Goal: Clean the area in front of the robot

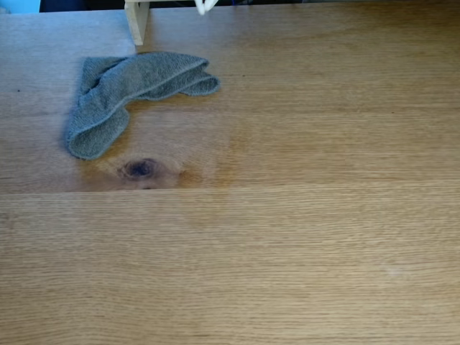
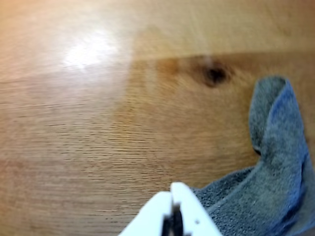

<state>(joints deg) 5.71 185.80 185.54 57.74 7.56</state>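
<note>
In the fixed view a grey terry cloth [image 1: 122, 97] lies crumpled at the upper left of the oak surface [image 1: 302, 237], folded into a bent, boomerang-like shape with one lobe pointing down-left and the other stretching right. Just below its lower lobe sits a dark oval knot [image 1: 140, 169] in the wood, near the cloth but not covered by it. A long plank seam runs across the surface just under the knot. At the top edge, above the cloth, a pale wooden post [image 1: 136, 20] is cut off by the frame, and further right only a small white scrap of the robot [image 1: 205, 6] pokes in; the rest of the arm is out of sight.

In the wrist view, which is blurred, a bright glare patch marks the upper left of the fine-grained wood [image 2: 74, 147]. The knot [image 2: 214, 74] shows right of centre. The tool [image 2: 172, 216] enters from the bottom edge, white, its two fingers pressed together with only a thin dark slit between them, pinching nothing. The cloth [image 2: 273, 182] lies at the lower right, looped and nubbly, partly cut off.
</note>
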